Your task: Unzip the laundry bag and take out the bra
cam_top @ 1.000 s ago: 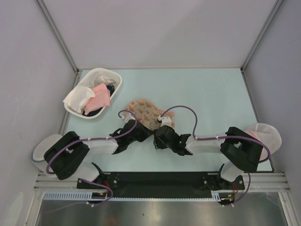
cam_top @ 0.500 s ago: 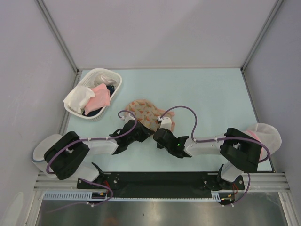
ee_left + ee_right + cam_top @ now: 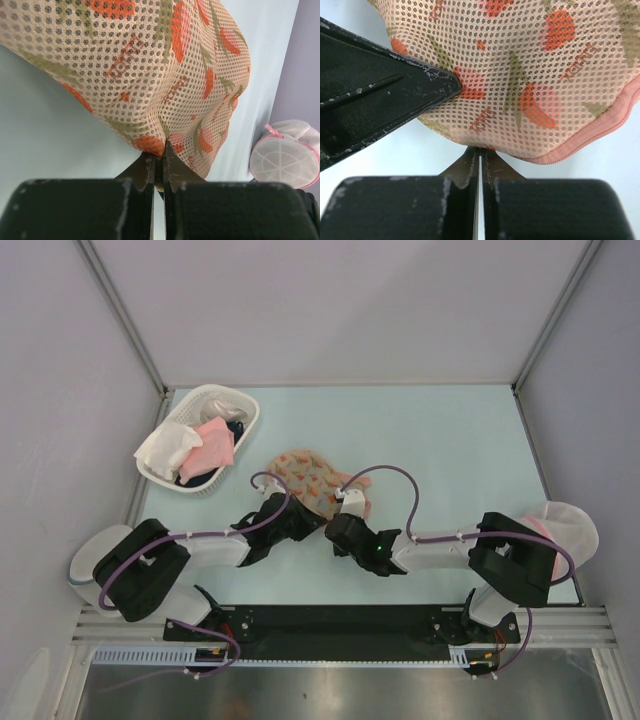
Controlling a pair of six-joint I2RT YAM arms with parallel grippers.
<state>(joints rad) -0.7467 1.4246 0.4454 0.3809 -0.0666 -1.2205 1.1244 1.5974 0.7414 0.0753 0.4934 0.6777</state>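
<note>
The laundry bag (image 3: 312, 478), beige-pink mesh with an orange-red floral print, lies on the table between the two arms. My left gripper (image 3: 318, 521) is shut on a fold of the bag's near edge; the left wrist view shows the mesh (image 3: 150, 65) pinched at the tips (image 3: 159, 149). My right gripper (image 3: 338, 527) is shut at the bag's lower edge (image 3: 520, 90), its tips (image 3: 480, 151) nipping the seam beside the pink zipper band (image 3: 600, 135). A left finger (image 3: 380, 95) shows close by. The bra is hidden.
A white basket (image 3: 245, 410) at the back left holds a pink cloth (image 3: 213, 447), a white cloth (image 3: 165, 448) and some dark fabric. A white mesh dome with a pink rim (image 3: 567, 523) sits by the right arm, and it also shows in the left wrist view (image 3: 284, 161).
My right wrist has rolled and the gripper has closed on the bag's near edge. The left arm and the bag have barely moved.
</note>
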